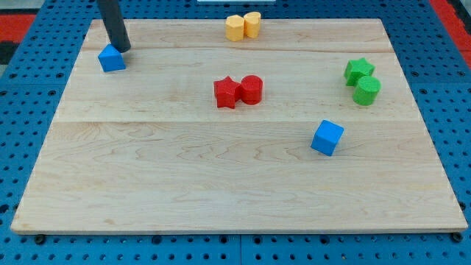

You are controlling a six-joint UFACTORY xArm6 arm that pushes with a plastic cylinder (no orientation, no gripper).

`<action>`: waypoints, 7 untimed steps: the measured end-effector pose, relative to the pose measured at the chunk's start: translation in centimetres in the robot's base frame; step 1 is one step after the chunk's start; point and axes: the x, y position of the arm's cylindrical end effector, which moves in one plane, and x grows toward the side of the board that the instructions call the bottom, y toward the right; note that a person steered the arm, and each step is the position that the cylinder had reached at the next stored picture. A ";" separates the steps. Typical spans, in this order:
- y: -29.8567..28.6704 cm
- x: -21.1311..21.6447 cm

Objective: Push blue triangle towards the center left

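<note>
My tip (pixel 122 48) sits just above-right of blue triangle (pixel 112 58), set to shove it down. No gripper, nothing held.

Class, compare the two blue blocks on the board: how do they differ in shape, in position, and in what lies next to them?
Shape: the blue triangle has a peaked top; the blue cube is square-faced and sits turned corner-on.
Position: the blue triangle lies near the view's top left corner; the blue cube lies right of centre, lower down.
Neighbours: my tip stands just above and right of the blue triangle; the blue cube stands alone.
Shared: the same blue, both resting on the wooden board.
</note>
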 end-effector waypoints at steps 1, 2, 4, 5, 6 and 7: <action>-2.8 0.3; -2.8 2.7; -5.0 5.3; -7.1 3.3; -6.4 0.9; -3.1 0.8</action>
